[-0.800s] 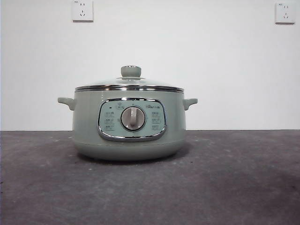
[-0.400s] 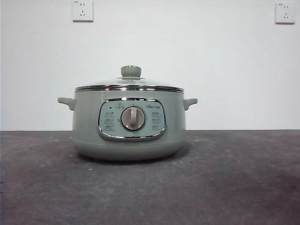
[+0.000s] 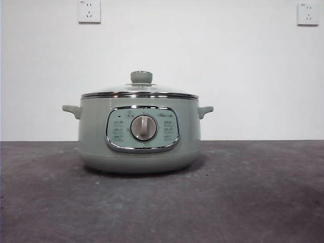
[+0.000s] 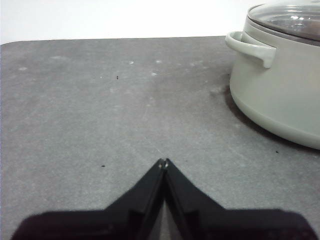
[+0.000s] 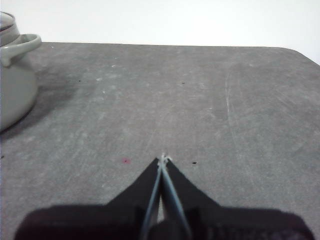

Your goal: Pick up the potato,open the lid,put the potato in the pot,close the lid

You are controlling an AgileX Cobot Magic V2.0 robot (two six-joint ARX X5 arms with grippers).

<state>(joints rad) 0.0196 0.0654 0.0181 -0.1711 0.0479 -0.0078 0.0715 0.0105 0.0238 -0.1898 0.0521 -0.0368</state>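
Observation:
The sage-green pot (image 3: pixel 139 134) stands in the middle of the grey table, its dial panel facing the front view. The glass lid (image 3: pixel 140 91) with a green knob sits shut on it. The potato is out of view in every frame. My left gripper (image 4: pixel 164 162) is shut and empty, low over bare table, with the pot (image 4: pixel 280 85) and its lid (image 4: pixel 290 17) off to one side. My right gripper (image 5: pixel 163 160) is also shut and empty over bare table, with the pot (image 5: pixel 15 85) at the edge of its view. Neither arm shows in the front view.
A white wall with two sockets (image 3: pixel 89 11) (image 3: pixel 308 13) stands behind the table. The grey tabletop (image 3: pixel 253 192) spreads on both sides of the pot; its rounded far corner (image 5: pixel 300 52) shows in the right wrist view.

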